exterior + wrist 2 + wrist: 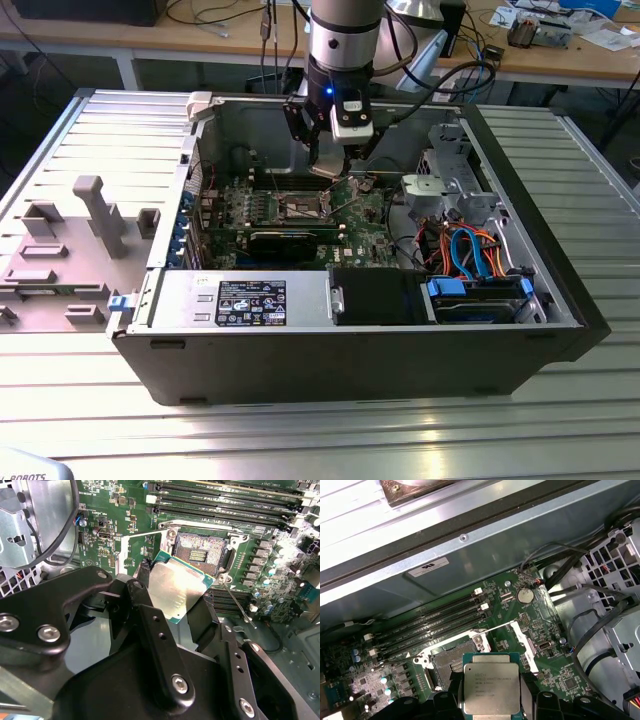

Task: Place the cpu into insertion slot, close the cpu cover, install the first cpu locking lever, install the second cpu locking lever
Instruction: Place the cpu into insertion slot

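The open case lay on its side, with the green board on its floor toward the far wall. The gripper hung over the board's middle. Its fingers pinched the cpu by two opposite edges, holding it tilted above the board, just beside the uncovered slot and not seated.

The cpu looked light, stiff and flat, with a smooth metal lid that would likely slip. I judged the edges the only safe hold, since its underside and the slot's pins seemed fragile.

The second wrist view showed both fingers and the slot's pin field. The first wrist view showed the cpu's printed lid face-on. The exterior view showed the gripper's height above the board.
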